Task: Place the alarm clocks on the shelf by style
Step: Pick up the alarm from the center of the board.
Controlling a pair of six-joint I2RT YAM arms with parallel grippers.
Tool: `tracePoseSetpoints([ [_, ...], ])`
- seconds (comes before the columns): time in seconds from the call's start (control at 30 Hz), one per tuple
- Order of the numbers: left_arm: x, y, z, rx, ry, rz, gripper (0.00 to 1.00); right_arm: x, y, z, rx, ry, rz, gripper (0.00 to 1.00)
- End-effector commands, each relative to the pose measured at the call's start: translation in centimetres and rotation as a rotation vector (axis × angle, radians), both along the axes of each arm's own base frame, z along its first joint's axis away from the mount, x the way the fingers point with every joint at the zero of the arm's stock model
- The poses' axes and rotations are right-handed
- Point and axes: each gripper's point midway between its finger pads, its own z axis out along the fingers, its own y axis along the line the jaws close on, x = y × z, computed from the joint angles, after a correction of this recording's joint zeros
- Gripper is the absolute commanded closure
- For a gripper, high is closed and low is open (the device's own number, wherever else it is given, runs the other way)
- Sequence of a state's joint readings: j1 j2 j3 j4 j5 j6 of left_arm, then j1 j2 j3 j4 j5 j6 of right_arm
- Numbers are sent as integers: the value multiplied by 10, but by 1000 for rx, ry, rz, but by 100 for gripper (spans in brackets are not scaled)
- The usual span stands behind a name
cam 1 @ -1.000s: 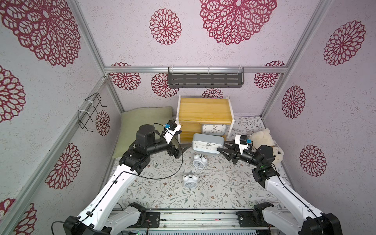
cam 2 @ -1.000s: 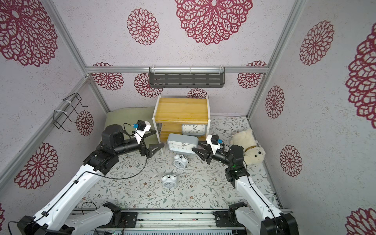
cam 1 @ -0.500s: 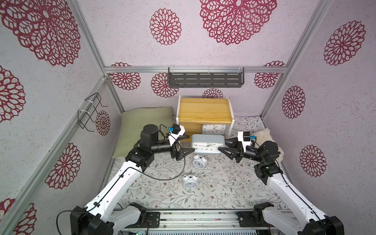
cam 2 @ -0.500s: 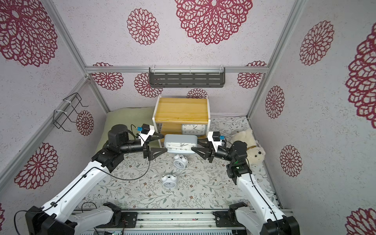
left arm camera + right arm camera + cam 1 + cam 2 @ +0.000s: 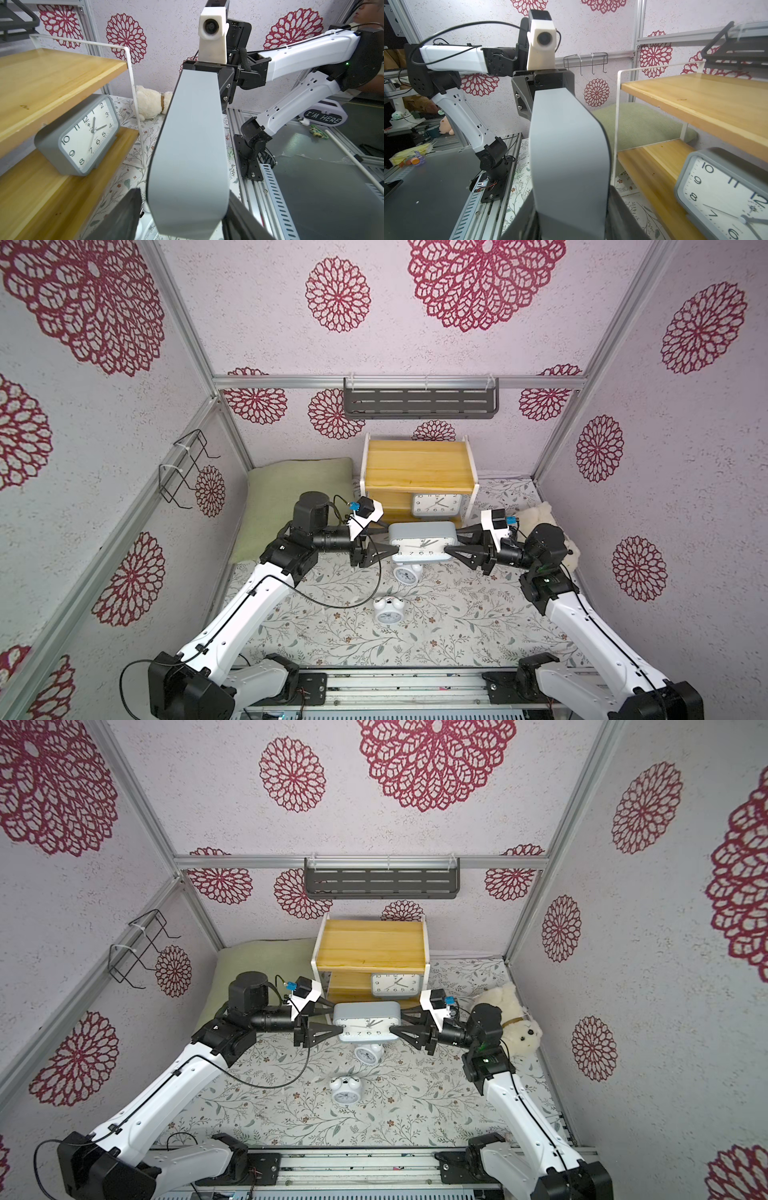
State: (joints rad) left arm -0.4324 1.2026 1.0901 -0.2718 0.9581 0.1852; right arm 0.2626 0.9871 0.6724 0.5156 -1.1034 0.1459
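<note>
Just before the shelf (image 5: 417,466), above the floral mat (image 5: 457,626): the grey boxy clock (image 5: 422,546) hangs clear of the mat, face tipped up and forward, with an arm at each end.

The right gripper (image 5: 453,540) is clamped on the clock's right end, jaws partway apart across the case's front and back. The left gripper (image 5: 392,540) straddles the left end with its jaws part-open. The left wrist view shows the case filling the gap, but I cannot tell whether both pads bear on it.

Judgement: the left gripper is closing to take the case over from the right, for sliding onto the lower board beside the shelved twin (image 5: 436,504), which stands at that board's right side. Same style, same tier.

A round bell clock (image 5: 405,573) sits directly under the held case. The second bell clock (image 5: 388,611) lies nearer the rail.

Room: the lower board is free to the left of the shelved twin. The limits are the top board's front edge overhead, the white side frames and the twin's flank. The green pillow (image 5: 295,489) lies beside the shelf on the left arm's side. The plush toy (image 5: 536,516) sits beyond the right wrist.
</note>
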Motion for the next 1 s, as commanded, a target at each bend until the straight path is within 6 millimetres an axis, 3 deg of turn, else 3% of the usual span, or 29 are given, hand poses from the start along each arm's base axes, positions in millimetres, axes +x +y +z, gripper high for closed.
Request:
tracePoseSetpoints([
  [0.0,-8,-3,6,-1,-9,-48,37,-5,0,26,18,-110,12,66],
  [0.27,-13,-8,5,-5,-3,-80,60,-4,3,21,13,-96,14,65],
  [0.4,-14,-10,3,-1,14,-96,78,-2,3,19,8,-93,2,64],
  [0.57,-11,-6,3,24,10,-48,93,3,1,15,-6,-92,-44,57],
  [0.7,-4,4,5,64,4,56,99,8,-3,14,-7,-98,-94,39],
  [0.8,-5,11,3,105,12,104,99,12,-6,14,-6,-107,-132,17],
  [0.87,-4,16,1,134,21,138,100,17,-9,14,-7,-109,-169,10],
  [0.97,-2,26,-5,194,33,195,100,26,-15,16,-8,-119,-241,8],
])
